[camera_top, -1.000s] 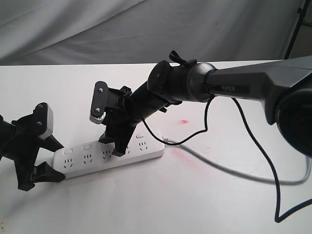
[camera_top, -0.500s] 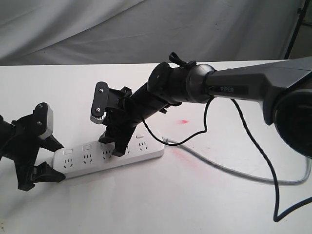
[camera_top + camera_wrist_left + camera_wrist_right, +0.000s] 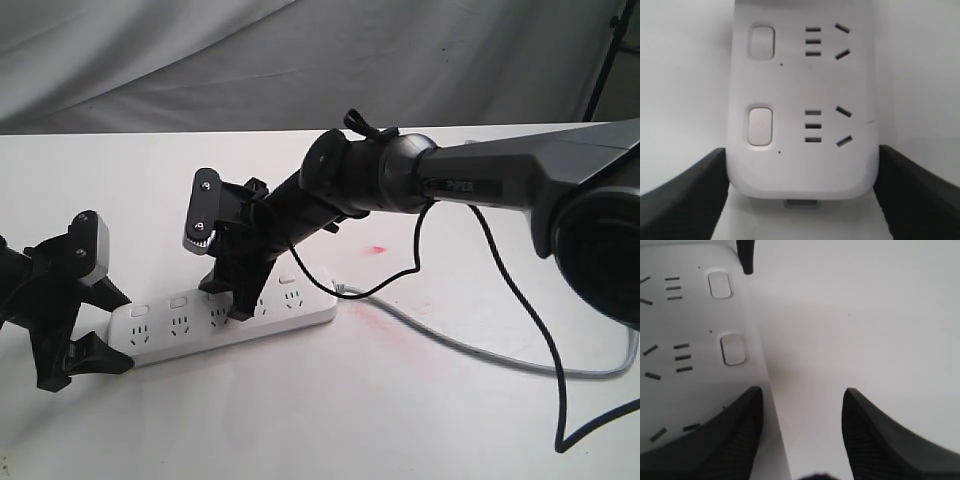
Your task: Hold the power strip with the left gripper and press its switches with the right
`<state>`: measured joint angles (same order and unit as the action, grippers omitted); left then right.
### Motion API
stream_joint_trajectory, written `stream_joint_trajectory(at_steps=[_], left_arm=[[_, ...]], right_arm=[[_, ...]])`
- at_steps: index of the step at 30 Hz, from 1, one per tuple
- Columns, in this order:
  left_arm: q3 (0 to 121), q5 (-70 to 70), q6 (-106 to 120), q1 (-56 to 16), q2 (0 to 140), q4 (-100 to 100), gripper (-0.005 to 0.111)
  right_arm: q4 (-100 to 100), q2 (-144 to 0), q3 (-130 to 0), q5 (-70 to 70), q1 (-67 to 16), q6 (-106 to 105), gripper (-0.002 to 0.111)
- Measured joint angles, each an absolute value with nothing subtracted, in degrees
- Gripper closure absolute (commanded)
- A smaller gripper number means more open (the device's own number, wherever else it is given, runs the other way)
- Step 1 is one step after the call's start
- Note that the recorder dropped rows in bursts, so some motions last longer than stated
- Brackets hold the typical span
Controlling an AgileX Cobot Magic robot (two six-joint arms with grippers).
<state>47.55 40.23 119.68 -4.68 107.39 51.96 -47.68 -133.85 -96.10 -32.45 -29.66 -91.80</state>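
Observation:
The white power strip point(image 3: 180, 335) lies flat on the table, its grey cord point(image 3: 470, 352) running off to the right. My left gripper point(image 3: 113, 330) is shut on the strip's left end; in the left wrist view its black fingers point(image 3: 700, 190) press both long sides of the power strip point(image 3: 800, 165). Two switches point(image 3: 760, 126) show there. My right gripper point(image 3: 228, 300) is open above the strip's middle. One of its fingers point(image 3: 735, 430) is over the switch row of the power strip point(image 3: 690, 320), and the other hangs over bare table. Two more switches point(image 3: 733, 348) show beyond it.
The white table point(image 3: 330, 420) carries a red smear point(image 3: 378, 248) behind the strip's right end. A black cable point(image 3: 545, 350) loops down from the right arm point(image 3: 500, 180) over the table's right side. A grey cloth backdrop point(image 3: 300, 60) hangs behind the table.
The right arm's wrist has edged slightly to the left. The power strip and the left gripper have not moved.

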Motion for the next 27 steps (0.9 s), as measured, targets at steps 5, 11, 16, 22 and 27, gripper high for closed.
stream_joint_trajectory(at_steps=[5,11,16,22,27], left_arm=[[47.6,40.2,119.7,-4.7,107.4,52.0,0.040],[47.6,40.2,119.7,-4.7,107.4,52.0,0.040],[47.6,40.2,119.7,-4.7,107.4,52.0,0.040],[47.6,40.2,119.7,-4.7,107.4,52.0,0.040],[47.6,40.2,119.7,-4.7,107.4,52.0,0.040]], right_arm=[[-47.9,-134.1,-96.2,-32.6,-29.7,-91.8,0.061],[-47.9,-134.2,-96.3,-33.0,-29.7,-91.8,0.061],[-48.1,-134.2,-96.3,-33.1,-29.7,-91.8,0.061],[-47.8,-132.8,-96.0,-33.2,-29.7,-91.9,0.061],[-46.3,-129.2,-95.2,-34.7,-29.5,-91.5,0.061]])
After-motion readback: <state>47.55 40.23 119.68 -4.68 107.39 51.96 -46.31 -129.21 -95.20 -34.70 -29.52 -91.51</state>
